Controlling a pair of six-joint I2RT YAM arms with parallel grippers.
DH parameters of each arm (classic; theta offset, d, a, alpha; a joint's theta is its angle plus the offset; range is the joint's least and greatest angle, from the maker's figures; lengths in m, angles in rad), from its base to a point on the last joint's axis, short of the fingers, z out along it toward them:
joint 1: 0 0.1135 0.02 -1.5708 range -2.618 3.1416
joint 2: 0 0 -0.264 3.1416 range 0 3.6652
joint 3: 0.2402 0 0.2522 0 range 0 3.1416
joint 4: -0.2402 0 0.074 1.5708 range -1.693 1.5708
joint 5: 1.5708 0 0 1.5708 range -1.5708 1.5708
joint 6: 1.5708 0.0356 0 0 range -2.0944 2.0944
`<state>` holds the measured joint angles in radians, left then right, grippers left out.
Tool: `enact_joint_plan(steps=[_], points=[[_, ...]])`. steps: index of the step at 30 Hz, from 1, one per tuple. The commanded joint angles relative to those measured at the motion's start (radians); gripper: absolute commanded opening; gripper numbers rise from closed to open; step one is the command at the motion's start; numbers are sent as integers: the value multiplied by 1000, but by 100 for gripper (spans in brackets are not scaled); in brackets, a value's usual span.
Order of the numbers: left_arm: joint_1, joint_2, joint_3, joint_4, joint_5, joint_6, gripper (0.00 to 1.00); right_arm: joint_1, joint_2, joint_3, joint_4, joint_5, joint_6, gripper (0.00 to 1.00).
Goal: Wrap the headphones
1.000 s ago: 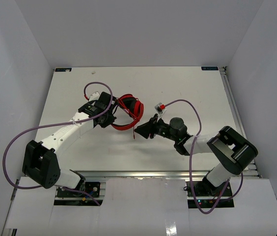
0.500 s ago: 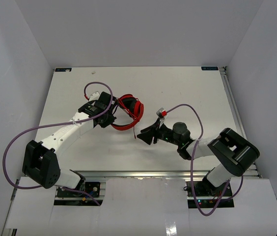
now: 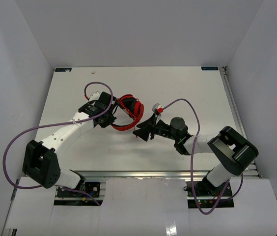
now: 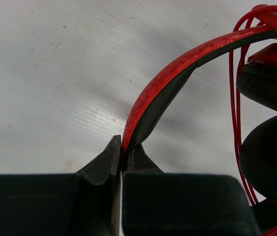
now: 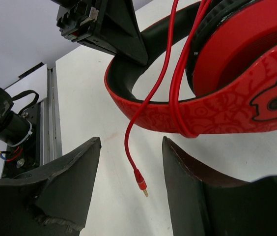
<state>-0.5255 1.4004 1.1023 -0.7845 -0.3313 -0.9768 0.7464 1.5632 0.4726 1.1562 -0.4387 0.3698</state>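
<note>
Over matte white table: left fingers clench headphones by curved glossy headband; right fingers spread, thin cord between.

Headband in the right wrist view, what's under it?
The red cord hangs below the headband, its plug inside the open right gripper, over white table. The band hides the earcup's lower edge; whether the plug touches down is unclear.

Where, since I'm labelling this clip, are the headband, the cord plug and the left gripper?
headband (image 4: pixel 160 81), left wrist view, middle of its red outer band.
cord plug (image 5: pixel 139 183), right wrist view, its red sleeve.
left gripper (image 4: pixel 124 152), left wrist view, between fingertips pinching the headband.
</note>
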Motion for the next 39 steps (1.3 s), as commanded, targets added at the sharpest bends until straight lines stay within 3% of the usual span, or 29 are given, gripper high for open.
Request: enact_joint_plan(steps=[1,8,16,25,39], points=[[1,-19,8,54,9,-10,0,4,59,59,21,-29,-25,59],[1,-24,7,54,8,-8,0,22,124,77,45,-22,-6,55],[1,-26,10,57,18,4,0,9,143,25,31,107,1,9],[2,-9,11,64,-2,13,0,-44,153,-93,39,198,-19,8],[2,115,-25,164,79,60,0,-84,269,-28,-18,209,23,8]])
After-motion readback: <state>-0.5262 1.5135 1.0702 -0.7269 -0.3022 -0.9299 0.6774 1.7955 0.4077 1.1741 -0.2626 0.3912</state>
